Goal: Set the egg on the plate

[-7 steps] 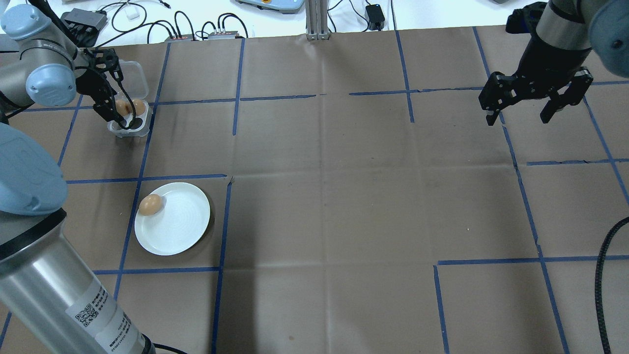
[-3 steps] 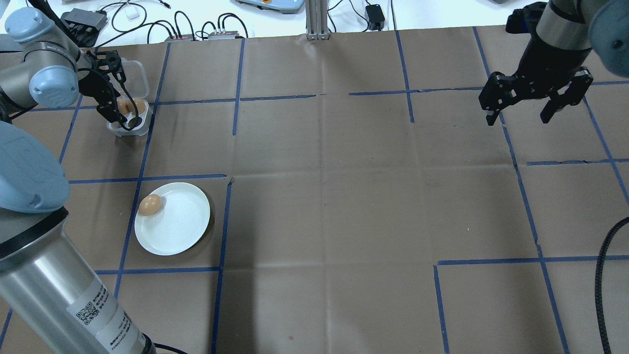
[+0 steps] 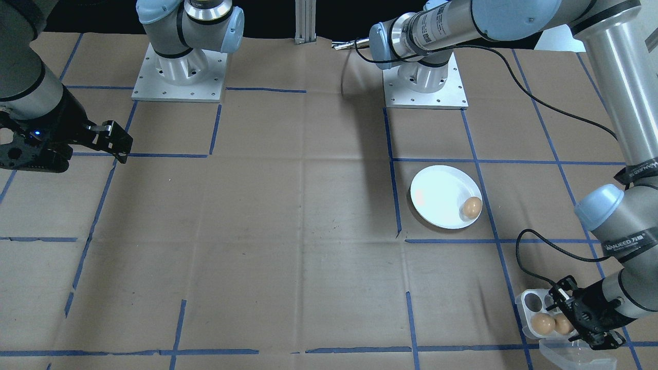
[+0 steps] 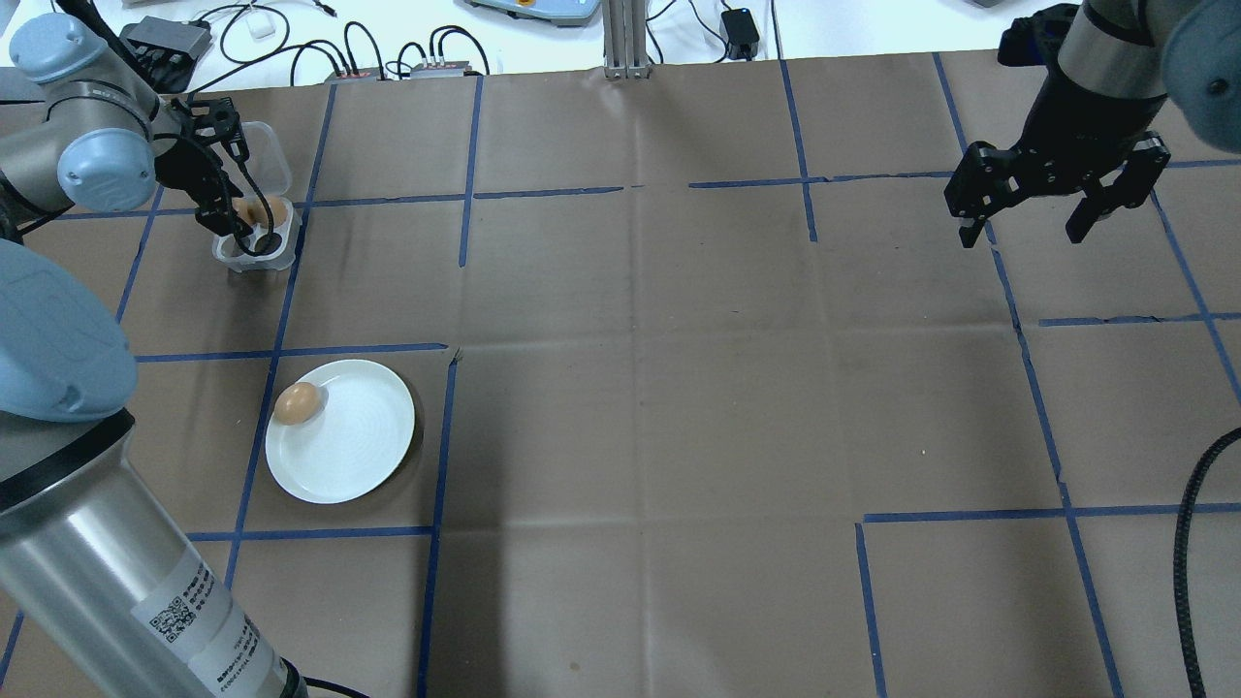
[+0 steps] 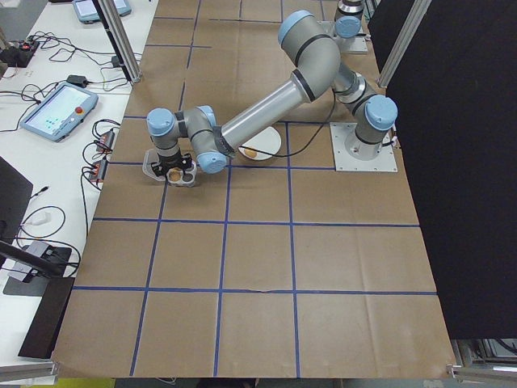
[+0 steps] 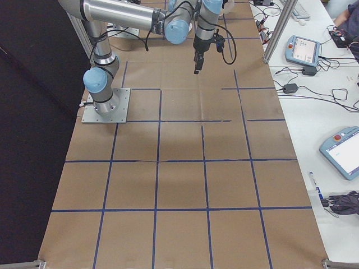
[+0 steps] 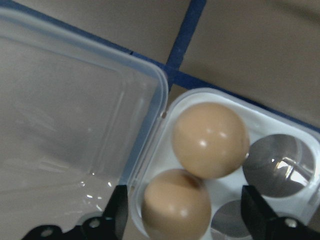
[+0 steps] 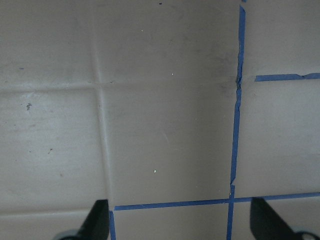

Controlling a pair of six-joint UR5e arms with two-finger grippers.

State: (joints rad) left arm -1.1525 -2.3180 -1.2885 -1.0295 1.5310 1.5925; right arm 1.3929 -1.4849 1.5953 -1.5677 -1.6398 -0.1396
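The white plate lies at the near left of the table with one brown egg resting on its left rim area. Farther back stands a small white egg tray holding two more brown eggs. My left gripper is closing and hangs low over that tray. In the left wrist view its fingers stand on either side of the nearer egg, apart from it. My right gripper is open and empty above the far right of the table.
The tray's clear lid lies open on the far side of the tray. Two tray holes are empty. Cables and boxes lie beyond the table's far edge. Brown paper with blue tape lines covers the table.
My left gripper has moved slightly lower over the egg tray. The right arm, the plate and its egg have not moved.
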